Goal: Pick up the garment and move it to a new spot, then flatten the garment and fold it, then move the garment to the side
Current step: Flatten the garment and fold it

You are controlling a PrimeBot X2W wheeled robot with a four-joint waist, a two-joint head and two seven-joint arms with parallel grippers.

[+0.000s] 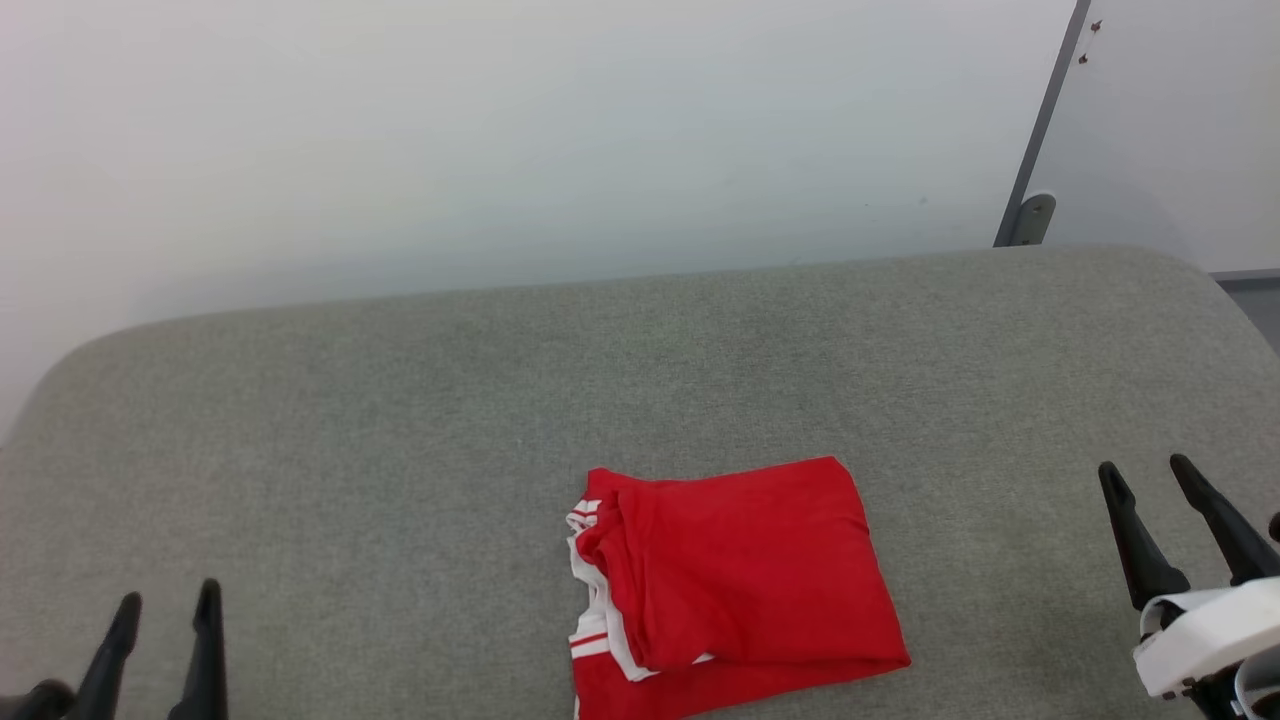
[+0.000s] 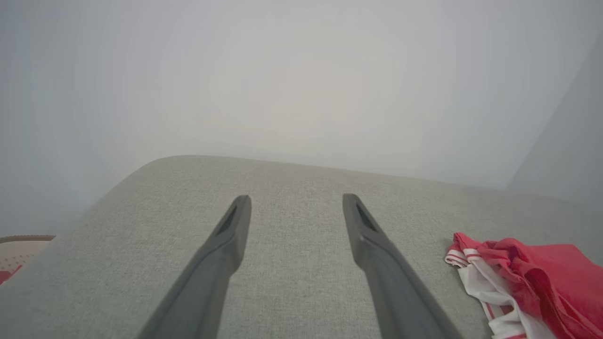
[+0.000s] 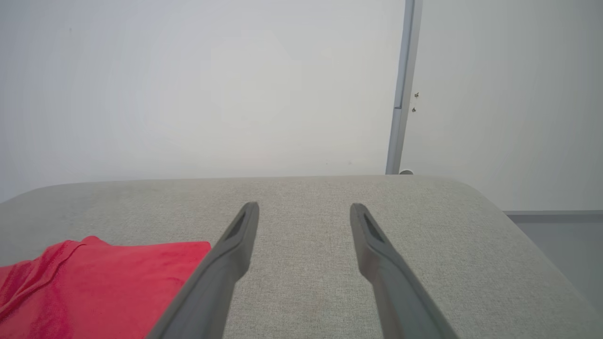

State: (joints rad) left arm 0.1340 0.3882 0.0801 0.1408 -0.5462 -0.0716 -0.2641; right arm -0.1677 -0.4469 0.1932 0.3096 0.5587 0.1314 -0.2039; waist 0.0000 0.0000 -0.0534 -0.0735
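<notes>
The garment [image 1: 735,580] lies folded into a compact red rectangle near the front middle of the grey padded surface [image 1: 400,420], with white sleeve fabric and striped trim showing at its left edge. In the left wrist view the garment [image 2: 532,278] sits at the lower right; in the right wrist view the garment [image 3: 94,282] is at the lower left. My left gripper [image 1: 168,600] stands open at the lower left, well clear of the cloth. Open too, my right gripper [image 1: 1148,472] hovers at the far right, apart from the garment. Nothing is between either pair of fingers.
A pale wall rises behind the surface, with a grey vertical post [image 1: 1040,130] at the back right. The surface's rounded corners show at the back left and back right. A patterned object [image 2: 19,252] lies beyond the surface's left edge.
</notes>
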